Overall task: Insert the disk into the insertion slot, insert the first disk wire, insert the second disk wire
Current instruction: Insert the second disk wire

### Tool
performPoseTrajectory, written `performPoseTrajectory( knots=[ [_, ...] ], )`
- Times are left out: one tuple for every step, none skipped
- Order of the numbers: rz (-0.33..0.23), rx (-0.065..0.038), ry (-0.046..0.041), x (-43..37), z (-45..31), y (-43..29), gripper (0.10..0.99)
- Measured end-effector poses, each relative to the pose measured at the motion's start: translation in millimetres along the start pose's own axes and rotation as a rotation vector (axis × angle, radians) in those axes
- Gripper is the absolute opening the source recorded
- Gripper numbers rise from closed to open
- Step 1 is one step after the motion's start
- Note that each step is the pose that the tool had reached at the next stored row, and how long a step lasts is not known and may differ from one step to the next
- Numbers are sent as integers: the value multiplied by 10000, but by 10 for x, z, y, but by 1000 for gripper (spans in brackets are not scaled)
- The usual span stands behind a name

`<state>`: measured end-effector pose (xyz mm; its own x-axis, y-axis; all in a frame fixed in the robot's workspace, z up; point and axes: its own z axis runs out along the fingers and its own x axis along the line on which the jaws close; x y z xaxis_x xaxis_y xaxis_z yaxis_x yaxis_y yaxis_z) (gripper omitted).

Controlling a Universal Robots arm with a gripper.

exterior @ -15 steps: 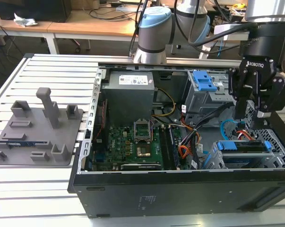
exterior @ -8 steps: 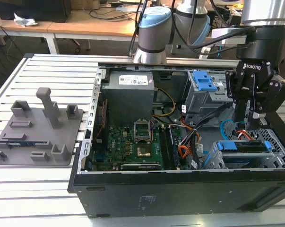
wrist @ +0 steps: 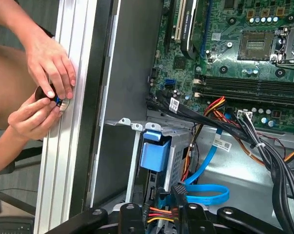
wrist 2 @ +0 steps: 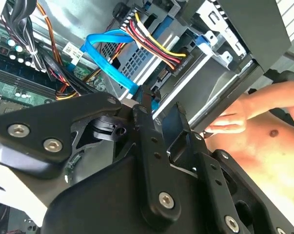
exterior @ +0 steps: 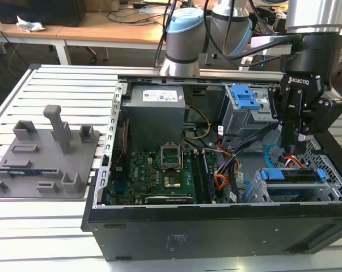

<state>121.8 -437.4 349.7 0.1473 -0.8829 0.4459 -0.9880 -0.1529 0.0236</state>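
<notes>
Hanging over the open computer case (exterior: 216, 226) in the exterior view, the gripper (exterior: 288, 148) points down at the disk (exterior: 290, 174). The disk sits inside the insertion slot (exterior: 332, 184), at the exterior view's right. The gripper is part open, pinching nothing. The tall cage with the blue latch (exterior: 244, 99) stands just behind it. The motherboard (exterior: 159, 170) lies well apart.

In the second wrist view, the first disk wire (wrist 2: 156, 44) ends in a black plug that looks pushed onto the disk's edge. The second disk wire (wrist 2: 105, 41) loops round, and its end comes right beside the gripper. A person's hand (wrist 2: 229, 119) is near the case wall.

In the first wrist view, two hands (wrist: 44, 92) hold a small dark thing on the metal rail (wrist: 73, 170).

The blue loop is the worry: it could catch on the gripper and get tugged. A plug pushed in crooked could jam. The thick black cables (wrist: 264, 151) crowd the way, and the hands are close to the arm.
</notes>
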Motion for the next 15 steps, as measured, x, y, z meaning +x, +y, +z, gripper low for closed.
performPoseTrajectory(
  knots=[
    [1, 3, 3, -2, 2, 0, 361],
    [17, 2, -24, -4, 6, 0, 361],
    [36, -4, -32, -5, 7, 1, 361],
    [47, -8, -37, -6, 9, 1, 361],
    [57, -10, -42, -6, 10, 0, 361],
    [59, -10, -45, -8, 11, 0, 361],
    [61, -10, -48, -12, 11, -1, 361],
    [64, 1, -43, -22, 6, -3, 361],
    [62, 117, -28, -29, 6, -2, 361],
    [71, 169, -20, -31, 9, 3, 361],
    [74, 176, -18, -33, 11, 7, 361],
    [74, 177, -16, -36, 13, 15, 361],
    [76, 175, -17, -38, 16, 21, 361],
    [78, 175, -15, -39, 17, 23, 361],
    [82, 173, -17, -41, 18, 26, 361]
  ],
)
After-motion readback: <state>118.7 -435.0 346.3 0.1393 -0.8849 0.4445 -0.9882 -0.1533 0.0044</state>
